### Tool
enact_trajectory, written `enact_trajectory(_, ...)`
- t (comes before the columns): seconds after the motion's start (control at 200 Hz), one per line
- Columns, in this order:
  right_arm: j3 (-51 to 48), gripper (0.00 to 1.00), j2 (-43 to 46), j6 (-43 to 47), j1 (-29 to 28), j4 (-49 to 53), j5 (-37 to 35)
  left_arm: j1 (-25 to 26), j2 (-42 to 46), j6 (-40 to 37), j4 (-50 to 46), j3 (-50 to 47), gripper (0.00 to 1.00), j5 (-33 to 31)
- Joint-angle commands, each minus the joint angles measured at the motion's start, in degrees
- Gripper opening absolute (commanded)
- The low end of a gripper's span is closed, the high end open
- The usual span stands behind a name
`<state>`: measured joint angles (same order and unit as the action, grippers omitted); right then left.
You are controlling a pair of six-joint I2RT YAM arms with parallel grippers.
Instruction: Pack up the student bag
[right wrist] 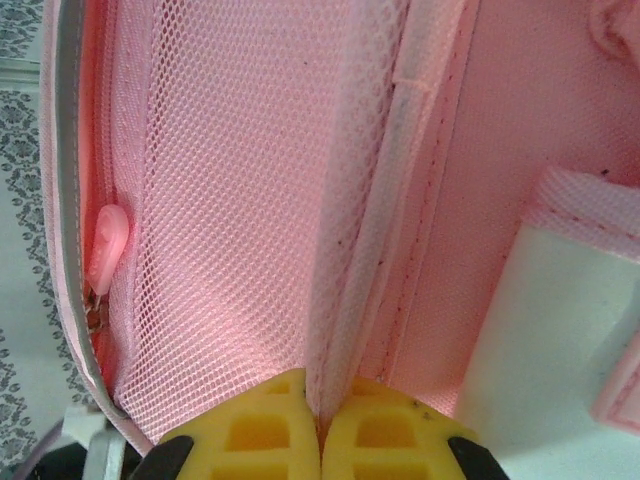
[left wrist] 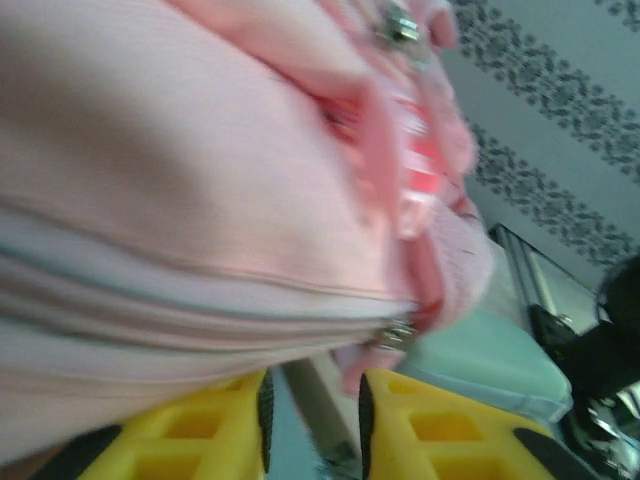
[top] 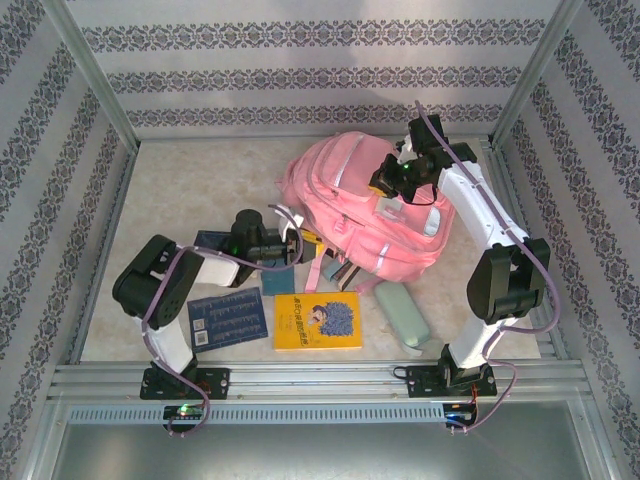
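Top external: student bag (top: 340,205) lies diagonally; right fingers (right wrist: 262,432) pinch it, left fingers (left wrist: 432,432) parted.

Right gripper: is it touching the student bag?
Touching. The right wrist view shows the right gripper with its jaws pinched shut on a pink fabric fold of the student bag; the fold runs straight in between them with no gap.
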<state>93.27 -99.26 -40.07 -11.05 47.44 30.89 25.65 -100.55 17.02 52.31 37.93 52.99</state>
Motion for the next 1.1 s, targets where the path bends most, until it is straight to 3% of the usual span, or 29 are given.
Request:
enact_trajectory(0.0,2.8,0.00,2.1,2.0,-0.6,-4.2,3.9,2.5,4.1,-5.5,-6.0,-1.8,0.35,1.4)
enact_trajectory(0.27,0.7,0.00,3.3,1.2,-1.0,-5.1,4.4,6.5,5.5,-8.1,-8.1,-3.8,0.48,-5.2)
enact_trajectory(0.515,0.5,0.00,3.4,0.6,-1.3,-5.6,4.8,8.9,3.5,-9.6,-9.1,-1.3,0.48,-15.1)
enact_trajectory(0.664,-0.2,0.00,3.6,0.4,-1.5,-5.9,4.8,9.5,1.6,-9.0,-7.9,0.2,0.44,-16.2)
enact_trajectory(1.094,-0.7,0.00,3.1,-1.9,-1.6,-7.2,4.9,12.1,-0.9,-6.3,-4.2,0.9,0.48,-17.9)
